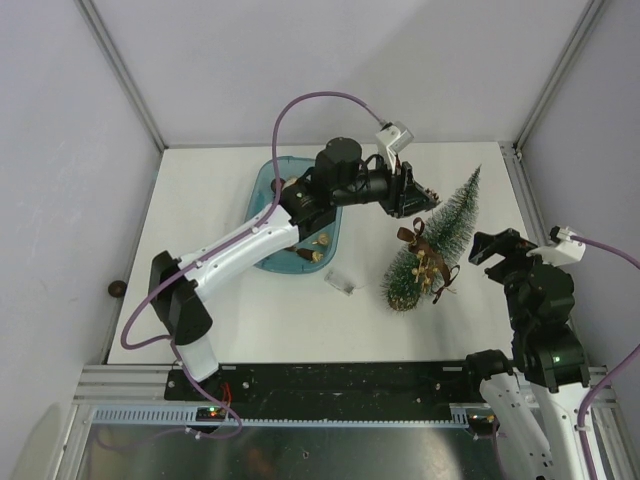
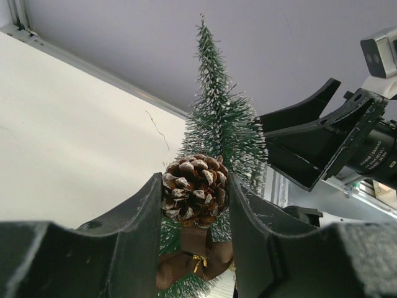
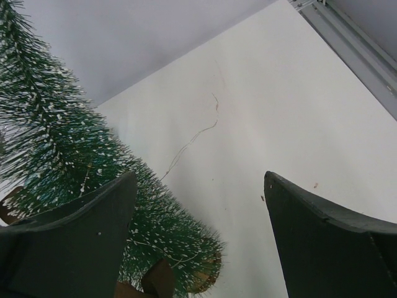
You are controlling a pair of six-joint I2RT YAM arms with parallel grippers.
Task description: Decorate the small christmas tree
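Left wrist: left end effector point(image 2: 195, 184) clamps pinecone point(image 2: 197, 194), tree point(image 2: 217, 118) just beyond; right end effector point(image 3: 198, 181) wide open beside tree.

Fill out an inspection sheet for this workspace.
Surface: white table, no spills seen.
Job's things: small christmas tree right of the teal tray, brown bow on it.
Clutter: small pale object near the tray.
Grippers: left gripper shut on a pinecone; right gripper open, empty.
Cables: purple cable looping over the left arm.
Surroundings: grey walls, metal frame.
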